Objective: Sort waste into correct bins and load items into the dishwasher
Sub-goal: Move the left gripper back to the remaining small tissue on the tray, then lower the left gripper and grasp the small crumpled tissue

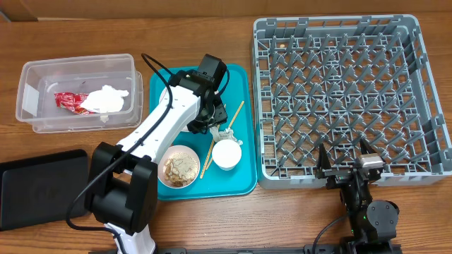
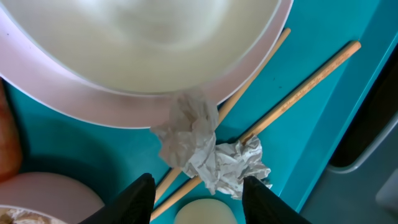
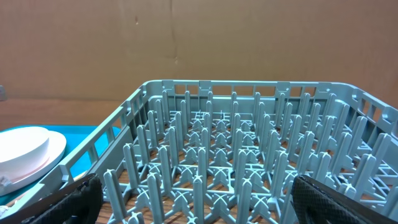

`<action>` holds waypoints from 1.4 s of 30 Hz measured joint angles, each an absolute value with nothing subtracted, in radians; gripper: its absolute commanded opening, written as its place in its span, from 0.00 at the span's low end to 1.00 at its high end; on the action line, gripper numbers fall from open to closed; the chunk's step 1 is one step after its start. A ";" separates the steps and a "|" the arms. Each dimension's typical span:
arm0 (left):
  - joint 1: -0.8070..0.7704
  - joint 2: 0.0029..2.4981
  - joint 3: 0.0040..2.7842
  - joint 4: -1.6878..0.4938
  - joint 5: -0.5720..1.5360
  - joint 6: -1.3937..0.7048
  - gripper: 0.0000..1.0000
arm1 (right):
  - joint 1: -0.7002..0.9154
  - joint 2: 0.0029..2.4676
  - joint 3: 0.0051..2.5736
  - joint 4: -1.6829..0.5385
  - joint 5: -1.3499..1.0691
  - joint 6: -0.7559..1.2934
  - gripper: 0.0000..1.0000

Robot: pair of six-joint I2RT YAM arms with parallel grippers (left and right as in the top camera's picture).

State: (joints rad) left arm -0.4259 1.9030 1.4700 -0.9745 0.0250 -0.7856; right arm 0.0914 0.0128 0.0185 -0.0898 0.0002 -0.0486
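Note:
My left gripper (image 2: 198,184) is open and hovers over the teal tray (image 1: 236,180), its fingers either side of a crumpled white tissue (image 2: 205,152) that lies on the crossed chopsticks (image 2: 298,87). A white plate (image 2: 143,50) is just beyond, a small cup (image 2: 205,213) just below, and an orange carrot (image 2: 9,137) shows at the left edge. In the overhead view the left gripper (image 1: 215,127) covers most of the plate. A bowl of beige scraps (image 1: 179,167) and the cup (image 1: 227,153) sit on the tray. My right gripper (image 1: 346,166) is open and empty at the dish rack (image 1: 346,99) front edge.
The clear tub (image 1: 42,70) at the back left holds a red wrapper (image 1: 69,101) and a white tissue (image 1: 107,97). The black tray (image 1: 42,189) lies at the front left. The right wrist view shows the rack's pegs (image 3: 236,143) and the plate (image 3: 25,152) at left.

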 measured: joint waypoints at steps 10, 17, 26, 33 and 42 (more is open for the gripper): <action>-0.426 1.903 1.390 -0.881 0.025 -0.815 0.50 | 0.091 0.013 0.019 -0.090 0.000 -0.048 1.00; -0.426 1.903 1.364 -0.851 0.025 -0.819 0.40 | 0.091 0.013 0.019 -0.089 0.000 -0.048 1.00; -0.426 1.903 1.364 -0.828 0.025 -0.821 0.41 | 0.091 0.013 0.019 -0.090 0.000 -0.049 1.00; -0.426 1.903 1.364 -0.826 0.025 -0.821 0.41 | 0.091 0.013 0.019 -0.090 0.000 -0.049 1.00; -0.426 1.903 1.364 -0.826 0.025 -0.821 0.41 | 0.091 0.013 0.019 -0.090 0.000 -0.048 1.00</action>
State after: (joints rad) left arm -0.4259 1.9034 1.3636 -0.8257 0.0250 -0.8211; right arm 0.0914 0.0128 0.0185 -0.0902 0.0002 -0.0483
